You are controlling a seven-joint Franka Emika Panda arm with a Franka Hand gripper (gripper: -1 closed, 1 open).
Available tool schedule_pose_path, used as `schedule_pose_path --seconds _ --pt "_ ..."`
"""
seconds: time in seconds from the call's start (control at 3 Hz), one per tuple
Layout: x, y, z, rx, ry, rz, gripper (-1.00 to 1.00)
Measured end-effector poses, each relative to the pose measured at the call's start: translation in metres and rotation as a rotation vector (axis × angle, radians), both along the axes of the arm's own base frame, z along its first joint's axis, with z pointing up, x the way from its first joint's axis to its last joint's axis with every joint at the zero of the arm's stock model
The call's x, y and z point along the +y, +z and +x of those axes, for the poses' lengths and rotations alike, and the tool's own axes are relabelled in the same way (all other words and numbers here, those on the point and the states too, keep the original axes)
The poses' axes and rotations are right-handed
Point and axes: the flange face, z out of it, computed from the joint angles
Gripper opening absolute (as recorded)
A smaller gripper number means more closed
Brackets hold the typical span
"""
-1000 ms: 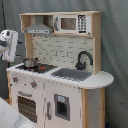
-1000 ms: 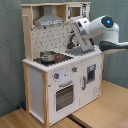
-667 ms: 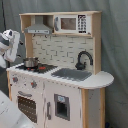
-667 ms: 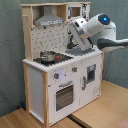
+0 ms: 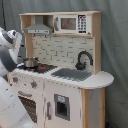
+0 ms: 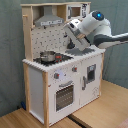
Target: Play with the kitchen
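Note:
The kitchen (image 5: 60, 75) (image 6: 55, 75) is a tall white and light-wood toy with a grey hood (image 5: 40, 29), a dotted backboard (image 5: 60, 50), a black faucet (image 5: 84, 59) and a grey sink (image 5: 72, 74). A small metal pot (image 5: 31, 62) (image 6: 47, 56) sits on the red-ringed hob. The oven door (image 6: 64, 95) is closed. My gripper (image 6: 71, 36) hangs above the counter in front of the backboard, right of the pot in the second exterior view. In the first exterior view the white arm (image 5: 10, 42) and the gripper show at the left edge.
A toy microwave (image 5: 70, 23) sits in the upper shelf. Knobs (image 6: 65, 74) line the front panel. The kitchen stands on wooden tabletops (image 6: 100, 110) before a grey curtain (image 5: 115, 50). My arm's white body (image 5: 7, 105) fills the first exterior view's lower left.
My arm has shifted toward the second exterior view's left, bringing the hand closer over the counter beside the pot. The kitchen and pot have not moved.

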Motion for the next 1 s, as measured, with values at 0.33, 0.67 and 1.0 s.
schedule_pose_path --seconds 0.33,0.67,1.0 --pt "0.002 -0.001 0.011 0.069 0.031 -0.014 1.0" --pt "0.001 0.001 0.021 0.135 0.054 -0.032 1.0" --pt "-0.002 0.002 0.03 0.196 0.073 -0.049 1.0"
